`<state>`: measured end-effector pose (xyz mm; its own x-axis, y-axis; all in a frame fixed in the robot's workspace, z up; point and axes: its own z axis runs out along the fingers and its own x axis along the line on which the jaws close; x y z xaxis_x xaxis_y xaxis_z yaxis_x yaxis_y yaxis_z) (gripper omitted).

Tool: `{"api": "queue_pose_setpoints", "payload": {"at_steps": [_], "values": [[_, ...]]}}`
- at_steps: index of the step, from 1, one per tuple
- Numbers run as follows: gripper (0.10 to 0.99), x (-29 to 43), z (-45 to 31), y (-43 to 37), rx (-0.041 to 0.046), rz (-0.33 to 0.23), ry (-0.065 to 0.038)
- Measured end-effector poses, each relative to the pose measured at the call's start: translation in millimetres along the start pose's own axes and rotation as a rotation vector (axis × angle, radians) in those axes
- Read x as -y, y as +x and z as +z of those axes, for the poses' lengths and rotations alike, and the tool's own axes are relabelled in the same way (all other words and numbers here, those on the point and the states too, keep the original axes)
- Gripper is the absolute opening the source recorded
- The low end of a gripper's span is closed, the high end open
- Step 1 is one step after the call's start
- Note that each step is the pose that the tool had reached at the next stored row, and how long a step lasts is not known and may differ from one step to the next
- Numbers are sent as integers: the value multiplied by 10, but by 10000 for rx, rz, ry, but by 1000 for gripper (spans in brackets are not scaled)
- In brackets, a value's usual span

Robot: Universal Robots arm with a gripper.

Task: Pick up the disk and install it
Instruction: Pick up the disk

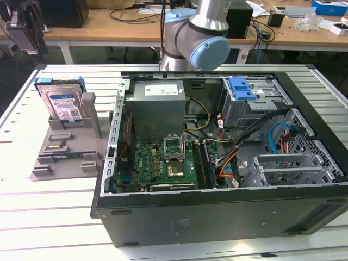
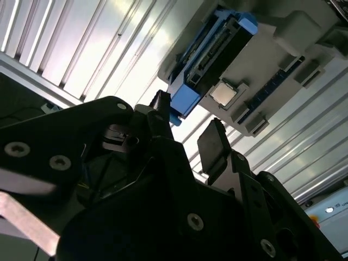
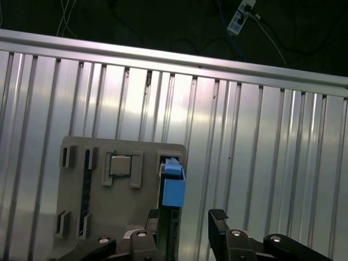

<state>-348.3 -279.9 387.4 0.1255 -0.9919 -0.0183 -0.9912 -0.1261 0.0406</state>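
Observation:
The disk [image 1: 63,104] stands upright on edge in the grey plastic stand [image 1: 65,157] at the exterior view's left, its white-and-blue label facing the camera and blue rails along its sides. In both wrist views I look down on it edge-on: the disk [image 3: 173,187] [image 2: 209,57] shows as a dark slab with blue rail ends. My gripper [image 3: 185,225] [image 2: 187,125] hangs above the stand, open, with nothing between its black fingers [image 3: 220,223]. In the exterior view the gripper [image 1: 24,38] is high at the far left, above and beyond the disk.
An open computer case [image 1: 217,217] lies on the slatted metal table [image 1: 49,217], with a motherboard and a grey drive cage with a blue latch [image 1: 243,89] at its back right. A square chip [image 3: 120,164] sits in the stand. Desks with clutter stand behind.

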Motion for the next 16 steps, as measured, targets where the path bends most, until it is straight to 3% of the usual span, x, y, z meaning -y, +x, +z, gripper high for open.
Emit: {"api": "queue_pose_setpoints", "payload": {"at_steps": [8, 11, 16], "values": [[482, -4, 115, 28, -6, -1, -3], [482, -22, 218, 89, -5, 3, -1], [482, -27, 324, 167, -2, 69, 0]]}}
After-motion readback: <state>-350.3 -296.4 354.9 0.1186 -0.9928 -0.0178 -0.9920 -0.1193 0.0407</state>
